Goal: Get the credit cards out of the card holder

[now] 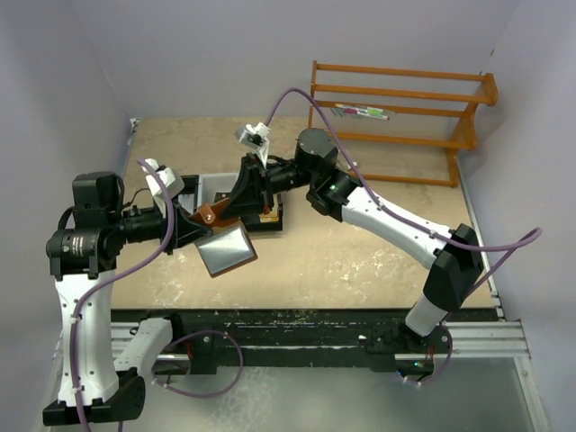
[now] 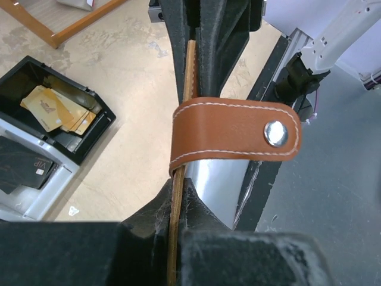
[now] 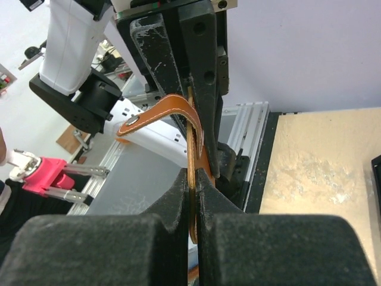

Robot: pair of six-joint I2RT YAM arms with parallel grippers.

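Left claw [image 2: 176, 199] is clamped shut on the brown card holder [image 2: 232, 134]. The right claw [image 3: 191, 182] pinches the same leather edge from 12 o'clock. The holder hangs above the counter [image 1: 360, 261] with its snap tab [image 2: 275, 132] looped over. A black tray [image 2: 89, 140] with orange-yellow pieces [image 2: 56, 107] lies at 9 o'clock.

A sandy, scuffed tabletop [image 1: 360, 261] fills the top view. Toward its one o'clock corner stands an orange wooden rack [image 1: 405, 99], with a few thin pens [image 1: 363, 112] lying on an upper rail. In the left wrist view a black-and-white tray [image 2: 98, 128] sits at nine o'clock. Its black compartment holds a loose stack of orange-yellow flat pieces [image 2: 56, 110], and the neighbouring pale compartment holds a dark card [image 2: 24, 164] marked VIP. In the right wrist view a pink-red clamp-like object [image 3: 41, 176] shows at eight o'clock.
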